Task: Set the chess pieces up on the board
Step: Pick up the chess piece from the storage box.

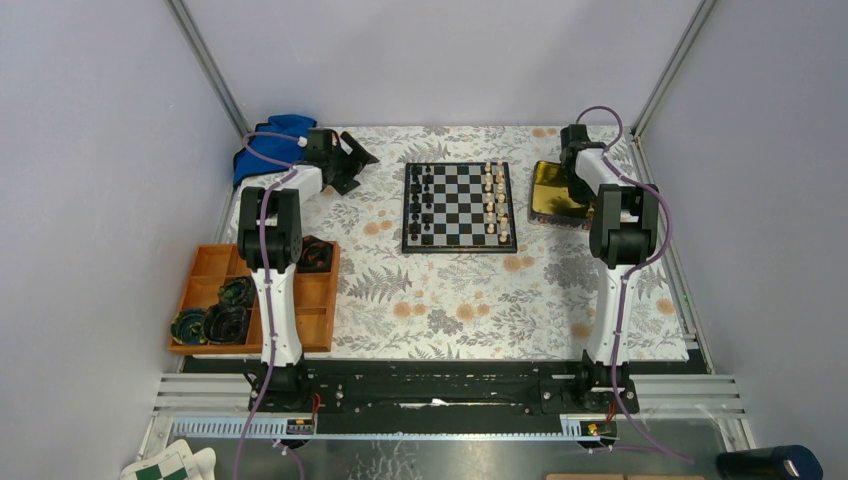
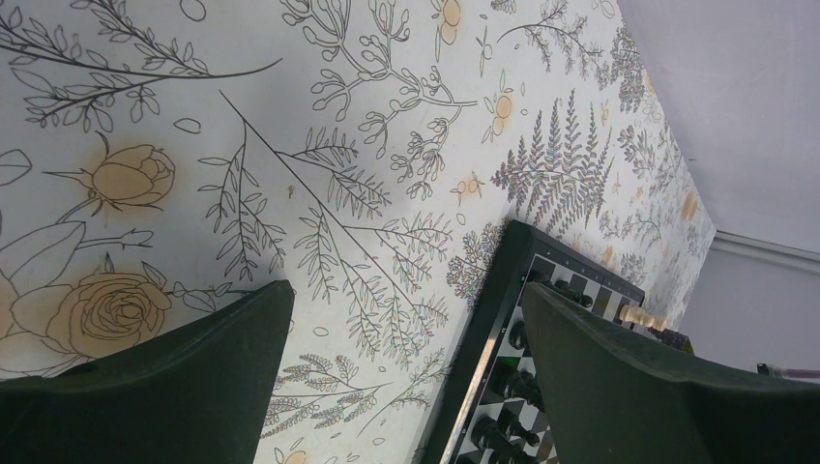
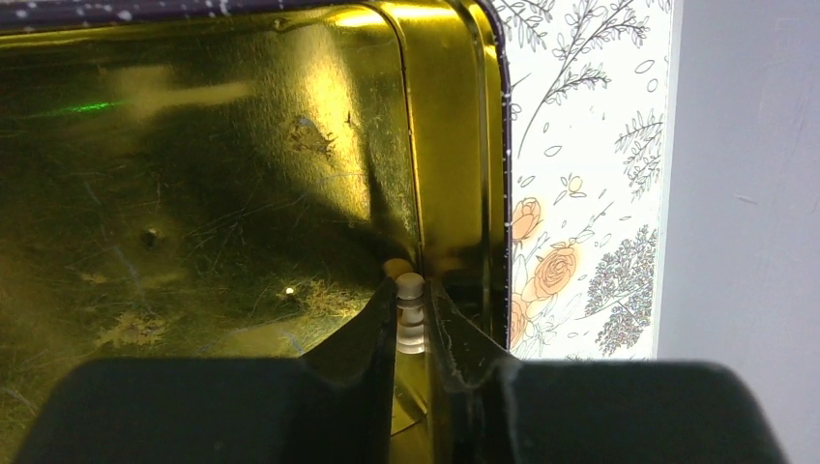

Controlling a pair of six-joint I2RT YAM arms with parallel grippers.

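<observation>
The board (image 1: 459, 245) lies at the back middle of the floral table. Black chess pieces (image 1: 422, 205) fill its left columns and pale ones (image 1: 495, 200) its right columns. My right gripper (image 3: 411, 285) reaches into the corner of the gold tin (image 3: 193, 193) and is shut on a pale chess piece (image 3: 411, 324), with one finger on each side of it. In the top view the right gripper (image 1: 572, 170) hangs over the tin (image 1: 548, 205). My left gripper (image 2: 404, 290) stands wide open and holds nothing, left of the board's black border (image 2: 493, 338). In the top view the left gripper (image 1: 355, 160) is at the back left.
A wooden tray (image 1: 312, 325) with dark round objects sits at the near left beside the left arm. A blue cloth (image 1: 265, 135) lies in the back left corner. A green-and-white checkered folded thing (image 1: 165, 468) lies below the rail. Grey walls close in on both sides.
</observation>
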